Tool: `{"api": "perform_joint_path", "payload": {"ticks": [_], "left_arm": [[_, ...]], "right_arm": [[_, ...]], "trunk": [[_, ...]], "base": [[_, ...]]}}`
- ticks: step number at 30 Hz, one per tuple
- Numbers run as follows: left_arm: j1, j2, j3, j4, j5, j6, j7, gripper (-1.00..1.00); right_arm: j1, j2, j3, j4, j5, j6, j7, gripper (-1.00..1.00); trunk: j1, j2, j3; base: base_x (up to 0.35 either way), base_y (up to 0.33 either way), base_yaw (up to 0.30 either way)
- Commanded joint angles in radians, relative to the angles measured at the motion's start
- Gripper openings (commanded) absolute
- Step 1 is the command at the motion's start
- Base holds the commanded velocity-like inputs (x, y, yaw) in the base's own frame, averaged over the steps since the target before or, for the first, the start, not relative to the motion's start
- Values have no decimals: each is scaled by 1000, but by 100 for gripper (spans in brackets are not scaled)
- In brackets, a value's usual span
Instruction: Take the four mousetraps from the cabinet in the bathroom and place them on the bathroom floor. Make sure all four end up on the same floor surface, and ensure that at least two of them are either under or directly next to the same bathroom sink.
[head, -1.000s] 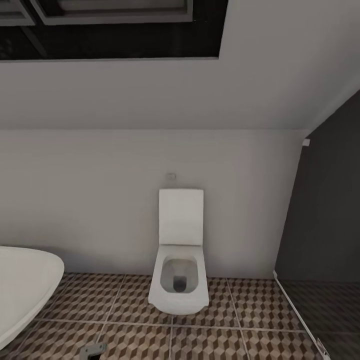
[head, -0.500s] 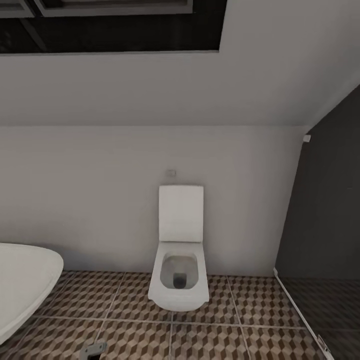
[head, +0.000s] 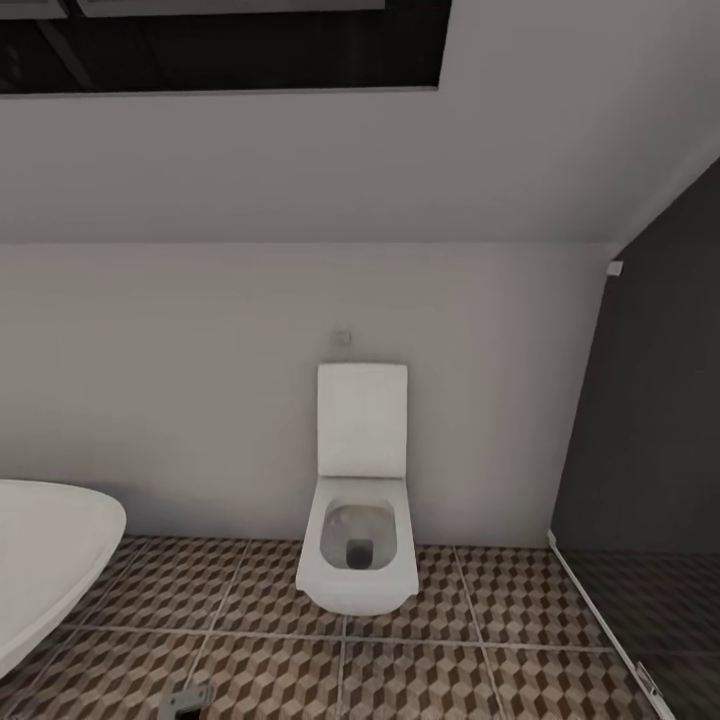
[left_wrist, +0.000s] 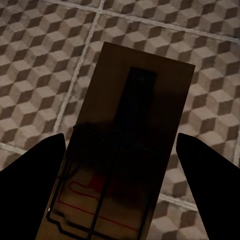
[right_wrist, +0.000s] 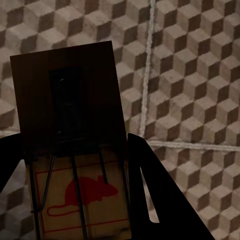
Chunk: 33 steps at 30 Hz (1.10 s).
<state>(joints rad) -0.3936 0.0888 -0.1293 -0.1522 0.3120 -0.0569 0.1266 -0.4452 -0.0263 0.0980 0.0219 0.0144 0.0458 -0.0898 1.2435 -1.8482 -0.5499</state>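
Over the cube-patterned bathroom floor (left_wrist: 40, 50), my left gripper (left_wrist: 120, 137) is shut on a mousetrap (left_wrist: 140, 90), a tan board with dark wire and a red outline, held by its long edges between the two dark fingers. My right gripper (right_wrist: 72, 137) is shut on a second mousetrap (right_wrist: 75, 90) with a red mouse mark, also above the floor tiles (right_wrist: 190, 75). The head view takes in the same tiled floor (head: 250, 600) running to the far wall. The cabinet is out of view.
A white toilet (head: 357, 560) stands against the pale far wall, lid up. A white sink rim (head: 50, 550) curves in at the left. A dark glass-walled shower corner (head: 650, 450) closes the right. A small grey part (head: 185, 698) pokes in at the bottom edge.
The whole head picture has slid slightly, so toilet and wall sit a little higher: the camera has moved. Nothing in the room itself has visibly moved.
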Motion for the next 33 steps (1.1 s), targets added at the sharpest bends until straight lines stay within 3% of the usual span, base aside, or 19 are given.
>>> {"api": "perform_joint_path", "payload": {"ticks": [1, 33], "left_arm": [[-1, 0, -9, 0, 9, -3, 4, -100], [-1, -1, -9, 0, 9, -3, 4, -100]], "right_arm": [[-1, 0, 8, 2, -2, 2, -2, -100], [-1, 2, 8, 4, -4, 4, -2, -100]], "trunk": [[4, -8, -4], [126, -232, -105]], "base": [[0, 0, 0], [0, 0, -5]]}}
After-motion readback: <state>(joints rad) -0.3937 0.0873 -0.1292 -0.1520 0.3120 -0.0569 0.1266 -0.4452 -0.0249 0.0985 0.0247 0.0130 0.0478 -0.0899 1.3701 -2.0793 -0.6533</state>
